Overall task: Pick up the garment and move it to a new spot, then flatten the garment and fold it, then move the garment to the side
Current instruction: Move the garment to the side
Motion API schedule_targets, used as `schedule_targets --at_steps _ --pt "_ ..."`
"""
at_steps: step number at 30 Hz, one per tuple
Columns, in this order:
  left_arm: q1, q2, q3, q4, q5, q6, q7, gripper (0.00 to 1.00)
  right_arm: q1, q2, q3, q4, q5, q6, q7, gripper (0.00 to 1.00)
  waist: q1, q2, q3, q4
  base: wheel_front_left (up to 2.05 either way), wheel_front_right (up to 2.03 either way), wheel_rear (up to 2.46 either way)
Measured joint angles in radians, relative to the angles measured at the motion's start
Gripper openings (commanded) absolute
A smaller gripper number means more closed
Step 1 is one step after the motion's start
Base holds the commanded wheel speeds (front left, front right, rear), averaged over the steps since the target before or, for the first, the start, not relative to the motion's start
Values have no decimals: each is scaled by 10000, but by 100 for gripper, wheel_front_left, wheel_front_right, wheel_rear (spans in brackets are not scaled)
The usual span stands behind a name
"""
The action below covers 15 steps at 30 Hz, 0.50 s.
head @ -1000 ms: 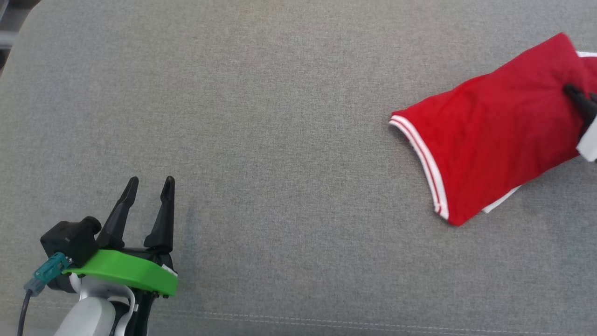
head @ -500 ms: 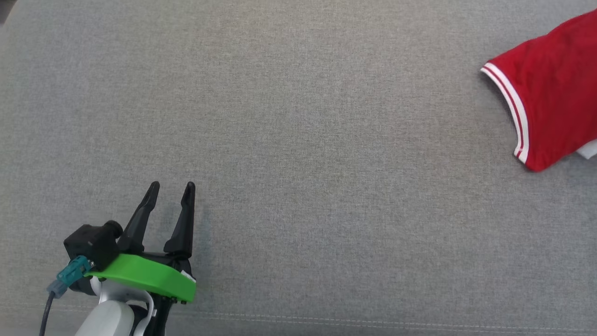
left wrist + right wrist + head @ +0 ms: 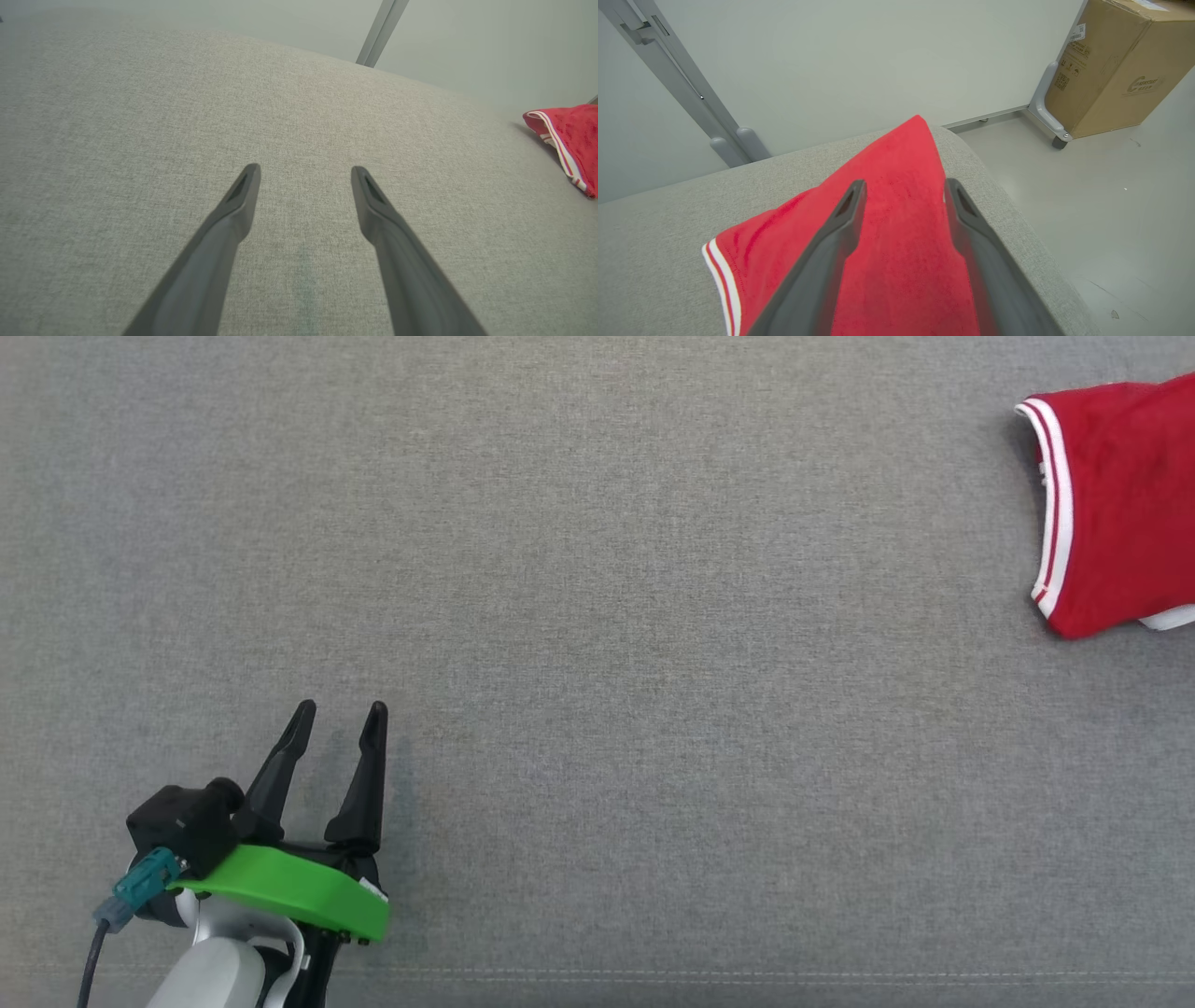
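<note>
Red garment (image 3: pixel 1120 504) with white-striped hem, perhaps a white layer beneath, on heathered grey upholstery (image 3: pixel 597 569).

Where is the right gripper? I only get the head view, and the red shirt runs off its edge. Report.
Observer: In its wrist view the right gripper hangs over the red shirt, pointing along the cloth.
Operator: Tell me whether it's clamped.
Observer: No. Its fingers stand apart, red cloth shows in the gap, and nothing is pinched.
Operator: Give me the shirt's far end.
Observer: It narrows to a point close to the corner of the grey cushion. Past that corner are the floor and a cardboard box.
</note>
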Motion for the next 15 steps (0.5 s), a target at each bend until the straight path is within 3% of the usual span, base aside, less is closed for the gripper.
schedule_targets --at_steps 7,15 --pt "-3 -2 71 38 2 0 -2 100 614 359 -12 104 -546 0 -1348 100 0 0 -47 -410 0 0 0" --pt "-18 40 368 372 291 13 -107 100 1294 947 259 -696 -1127 0 -3166 100 0 0 -516 -794 0 0 0"
